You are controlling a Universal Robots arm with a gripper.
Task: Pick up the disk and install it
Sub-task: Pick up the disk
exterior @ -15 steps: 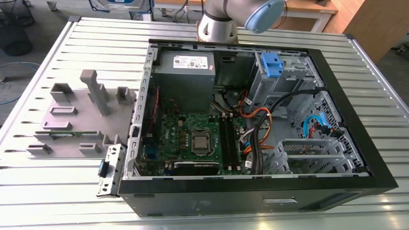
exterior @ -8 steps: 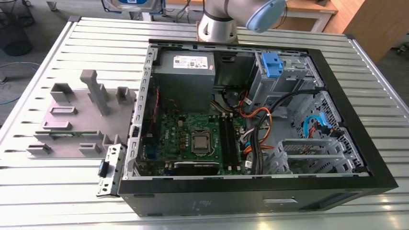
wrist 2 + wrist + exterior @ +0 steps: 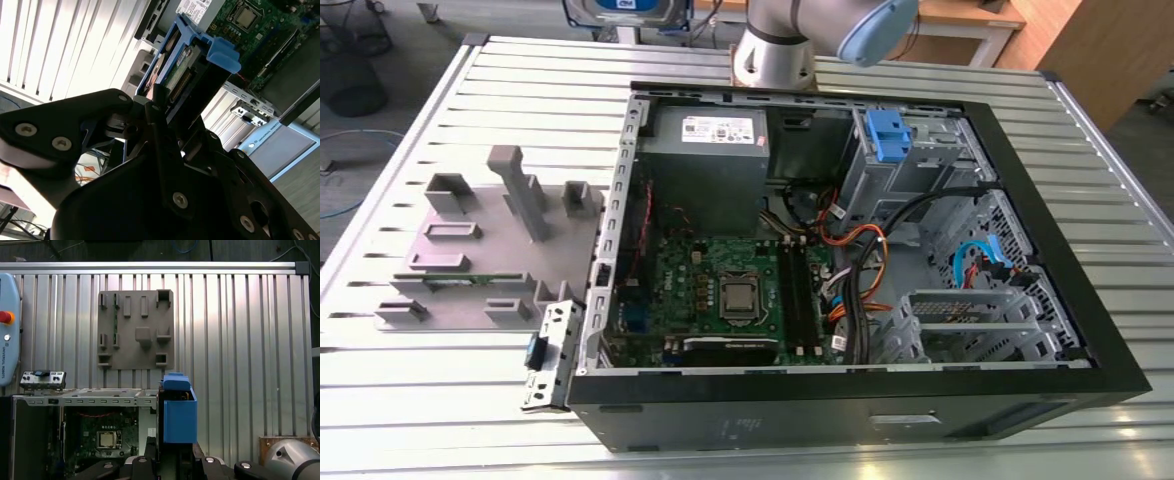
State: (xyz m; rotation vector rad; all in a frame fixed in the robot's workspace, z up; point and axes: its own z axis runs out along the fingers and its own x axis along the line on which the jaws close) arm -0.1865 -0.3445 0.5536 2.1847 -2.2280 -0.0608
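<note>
My gripper [image 3: 167, 107] is shut on the disk [image 3: 182, 65], a drive in a blue plastic carrier. In the second wrist view the black fingers [image 3: 156, 112] clamp its lower end, and its connector edge and blue tab point toward the open case. The first wrist view shows the disk [image 3: 179, 412] standing upright in the gripper [image 3: 175, 455], high above the slatted table beside the case's end. At the top edge of the exterior view the disk [image 3: 624, 10] shows with its label, held beyond the case's far left corner.
The open computer case [image 3: 854, 385] lies on the slatted metal table [image 3: 440, 380], with motherboard, cables and a drive cage with a blue latch [image 3: 886, 135] inside. A grey fixture plate [image 3: 467, 260] lies at the exterior view's left. The arm's base [image 3: 774, 55] stands behind the case.
</note>
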